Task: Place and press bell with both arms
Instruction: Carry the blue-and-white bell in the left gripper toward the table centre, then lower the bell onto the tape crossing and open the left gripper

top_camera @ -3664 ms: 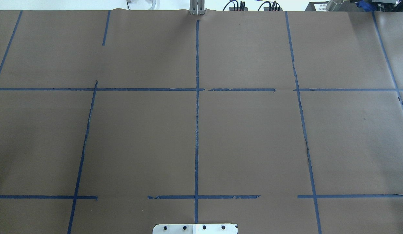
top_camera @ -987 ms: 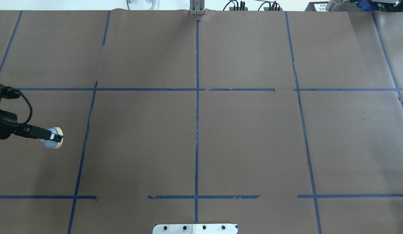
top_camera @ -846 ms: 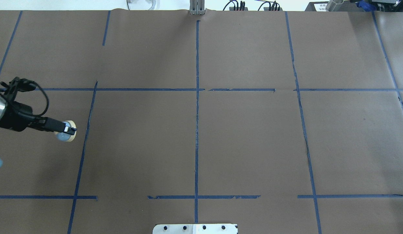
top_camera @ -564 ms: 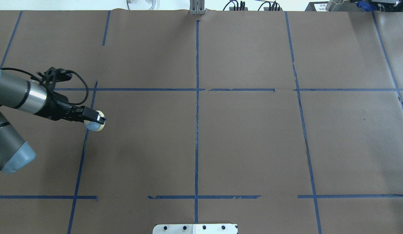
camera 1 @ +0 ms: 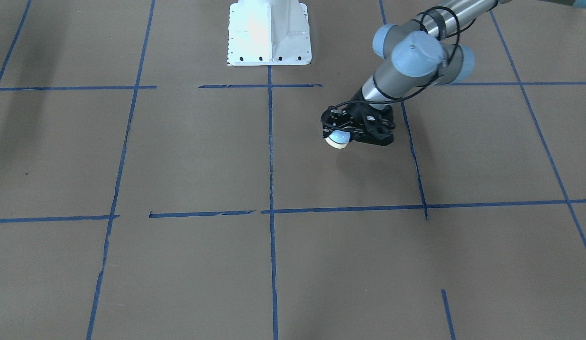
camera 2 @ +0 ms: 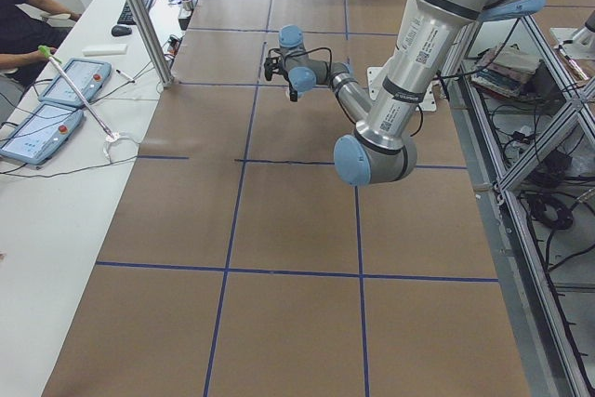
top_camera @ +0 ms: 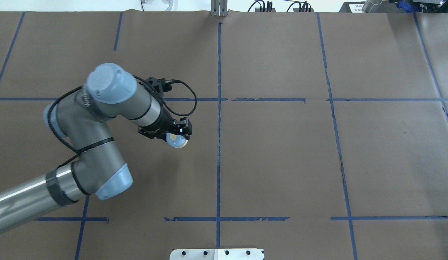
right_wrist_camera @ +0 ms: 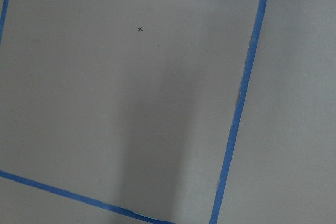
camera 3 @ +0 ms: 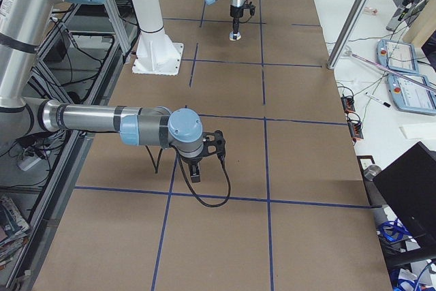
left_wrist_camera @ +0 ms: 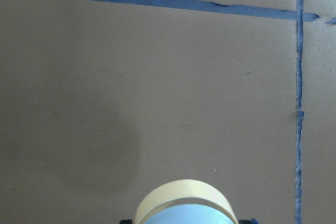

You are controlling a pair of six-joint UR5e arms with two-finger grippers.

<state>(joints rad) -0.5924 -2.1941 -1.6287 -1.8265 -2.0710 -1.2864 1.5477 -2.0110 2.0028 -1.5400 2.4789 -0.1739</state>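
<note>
The light-blue dome-shaped call bell (left_wrist_camera: 184, 209) is cut off by the left wrist view's lower edge, so only its cream rim and a sliver of dome are shown. Overhead, it is partly covered by the black left gripper (top_camera: 175, 138). The opening of the black right gripper (camera 3: 195, 172), well apart from the bell, cannot be judged.

The counter (top_camera: 281, 162) is presenting a smooth, matt brown paper-like covering, with blue tape (top_camera: 219, 173) lying frayed and torn in places. The left arm (top_camera: 97, 155) is showing satin grey tubing and one bright brushed-metal section, smooth light-blue joint caps (top_camera: 107, 83) and matt black cables (top_camera: 194, 98). The left hand (top_camera: 175, 134) is reading matt black, the bell (top_camera: 177, 142) is showing a smooth light-blue dome on a cream base, and the white pedestal (camera 1: 268, 33) is shining like glossy painted metal.
</note>
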